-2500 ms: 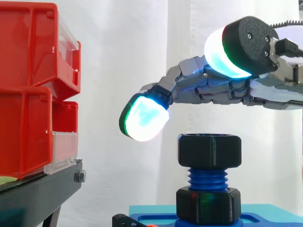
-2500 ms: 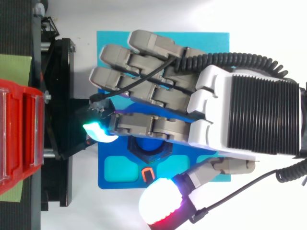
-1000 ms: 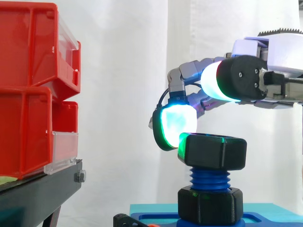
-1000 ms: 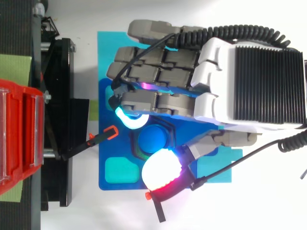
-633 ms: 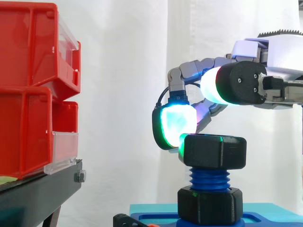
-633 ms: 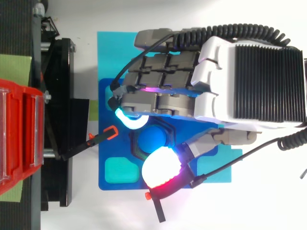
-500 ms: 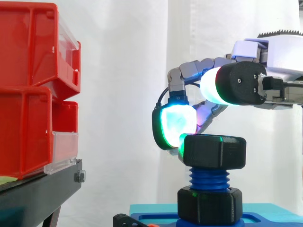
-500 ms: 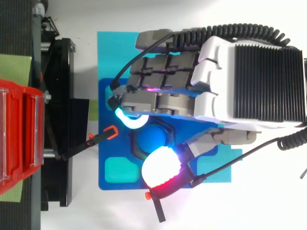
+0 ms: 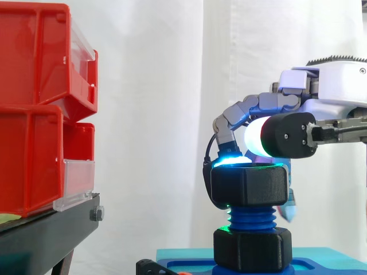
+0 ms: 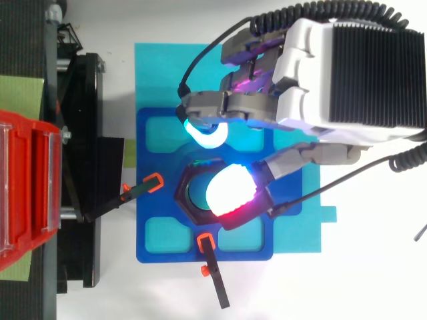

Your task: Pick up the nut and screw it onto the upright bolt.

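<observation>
The black hex nut [image 9: 249, 185] sits on the threads of the upright blue bolt [image 9: 251, 219], above a second black nut [image 9: 252, 248] at the bolt's foot. My hand [image 10: 353, 67] reaches in from the right with its fingers curled. A cyan-glowing fingertip [image 10: 203, 137] is just beyond the nut's far rim. The white-and-red thumb pad [image 10: 230, 190] lies over the nut [image 10: 190, 197] and hides the bolt's top. In the side view the thumb pad [image 9: 258, 136] hovers just above the nut's top face.
The bolt stands in a blue base plate [image 10: 160, 133] on a cyan mat [image 10: 160, 67]. Two orange-tipped clamps [image 10: 153, 181] [image 10: 207, 243] hold the plate. Red bins [image 9: 40, 109] on a black stand [image 9: 46, 232] are at the left.
The hand has dropped lower and shifted towards the far side of the bolt. Its thumb now lies over the nut. The nut has turned and sits slightly lower on the threads.
</observation>
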{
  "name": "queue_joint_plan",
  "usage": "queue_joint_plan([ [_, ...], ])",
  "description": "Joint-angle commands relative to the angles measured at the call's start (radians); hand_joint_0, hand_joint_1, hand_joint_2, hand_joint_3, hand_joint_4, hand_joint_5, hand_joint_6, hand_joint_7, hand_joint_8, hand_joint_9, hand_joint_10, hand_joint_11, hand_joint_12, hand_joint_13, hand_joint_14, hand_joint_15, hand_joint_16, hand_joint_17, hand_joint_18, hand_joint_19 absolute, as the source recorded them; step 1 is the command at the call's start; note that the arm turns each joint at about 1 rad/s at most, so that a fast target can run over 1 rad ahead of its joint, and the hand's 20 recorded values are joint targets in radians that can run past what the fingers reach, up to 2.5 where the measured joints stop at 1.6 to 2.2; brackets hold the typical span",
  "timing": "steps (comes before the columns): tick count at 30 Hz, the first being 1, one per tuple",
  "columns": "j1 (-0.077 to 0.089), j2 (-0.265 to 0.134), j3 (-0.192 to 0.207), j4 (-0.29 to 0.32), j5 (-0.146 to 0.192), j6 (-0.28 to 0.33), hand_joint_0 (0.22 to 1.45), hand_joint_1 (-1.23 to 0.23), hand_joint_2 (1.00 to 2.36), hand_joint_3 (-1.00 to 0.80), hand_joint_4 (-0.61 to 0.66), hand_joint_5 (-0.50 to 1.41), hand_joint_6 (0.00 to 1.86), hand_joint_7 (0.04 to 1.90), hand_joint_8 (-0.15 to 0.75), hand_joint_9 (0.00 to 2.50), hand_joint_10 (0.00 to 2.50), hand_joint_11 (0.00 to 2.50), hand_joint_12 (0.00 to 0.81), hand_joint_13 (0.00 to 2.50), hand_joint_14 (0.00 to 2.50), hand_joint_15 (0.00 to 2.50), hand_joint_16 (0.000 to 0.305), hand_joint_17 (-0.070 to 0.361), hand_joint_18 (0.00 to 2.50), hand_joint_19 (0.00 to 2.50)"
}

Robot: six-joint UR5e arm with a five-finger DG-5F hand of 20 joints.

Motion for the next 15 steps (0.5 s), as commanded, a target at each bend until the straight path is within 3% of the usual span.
queue_joint_plan([
  [1, -0.013, 0.001, 0.000, -0.005, -0.011, 0.000, 0.57, -0.33, 1.00, -0.50, 0.08, 0.06, 0.68, 1.10, 0.198, 1.76, 0.01, 0.30, 0.088, 1.32, 0.00, 0.04, 0.000, 0.001, 1.03, 0.29],
  [4, -0.021, 0.001, 0.000, -0.003, -0.027, 0.000, 0.57, -0.33, 1.00, -0.50, 0.09, 0.06, 0.67, 1.13, 0.198, 1.74, 0.01, 0.30, 0.097, 1.32, 0.00, 0.04, 0.001, 0.002, 1.00, 0.28],
  [6, -0.024, 0.001, 0.000, -0.002, -0.033, 0.000, 0.56, -0.30, 1.00, -0.50, 0.12, 0.06, 0.50, 1.45, 0.206, 1.57, 0.01, 0.25, 0.108, 1.18, 0.00, 0.02, 0.003, 0.008, 0.86, 0.21],
  [7, -0.027, 0.001, 0.000, 0.000, -0.039, 0.000, 0.56, -0.30, 1.00, -0.50, 0.13, 0.06, 0.50, 1.43, 0.210, 1.57, 0.01, 0.25, 0.112, 1.17, 0.00, 0.02, 0.004, 0.008, 0.86, 0.21],
  [10, -0.035, 0.001, 0.002, 0.004, -0.059, 0.000, 0.55, -0.28, 1.00, -0.50, 0.15, 0.01, 0.51, 1.26, 0.211, 1.46, 0.01, 0.23, 0.123, 1.08, 0.00, 0.01, 0.007, 0.016, 0.80, 0.22],
  [11, -0.038, 0.001, 0.005, 0.007, -0.063, 0.000, 0.55, -0.28, 1.00, -0.50, 0.17, -0.02, 0.51, 1.10, 0.200, 1.42, 0.01, 0.23, 0.123, 1.04, 0.00, 0.01, 0.009, 0.020, 0.79, 0.24],
  [15, -0.044, 0.001, 0.014, 0.016, -0.077, 0.000, 0.53, -0.28, 1.00, -0.50, 0.11, -0.08, 0.50, 0.85, 0.179, 1.23, 0.00, 0.13, 0.158, 0.90, 0.00, 0.00, 0.018, 0.041, 0.70, 0.27],
])
